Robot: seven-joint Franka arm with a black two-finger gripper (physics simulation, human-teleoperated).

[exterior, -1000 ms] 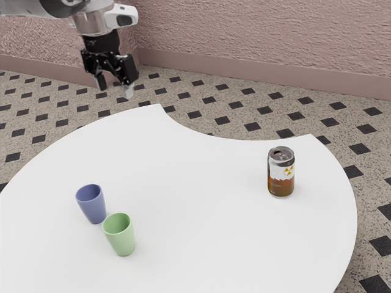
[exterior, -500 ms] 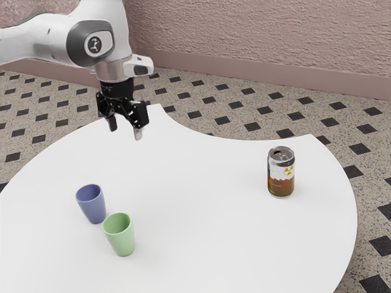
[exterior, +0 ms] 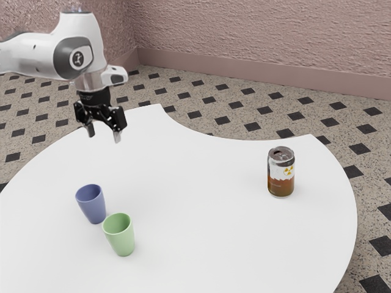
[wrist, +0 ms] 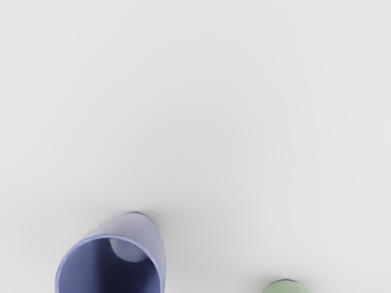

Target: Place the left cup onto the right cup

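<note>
A blue cup [exterior: 90, 203] stands upright on the white round table [exterior: 201, 201], toward the exterior view's left. Just to its right and nearer the front stands a green cup [exterior: 119, 234], also upright. My gripper [exterior: 104, 134] hangs open above the table, some way behind the blue cup, with nothing between its fingers. In the wrist view I look down into the blue cup [wrist: 113, 257], and the green cup's base [wrist: 286, 286] peeks in beside it.
A brown drink can [exterior: 280, 172] stands upright on the table toward the exterior view's right. The table has a curved notch at its far edge. A tiled floor and a pink wall lie beyond.
My arm has swung down from high at the back, then toward the exterior view's left, ending above the table behind the blue cup. The cups and can have not moved.
</note>
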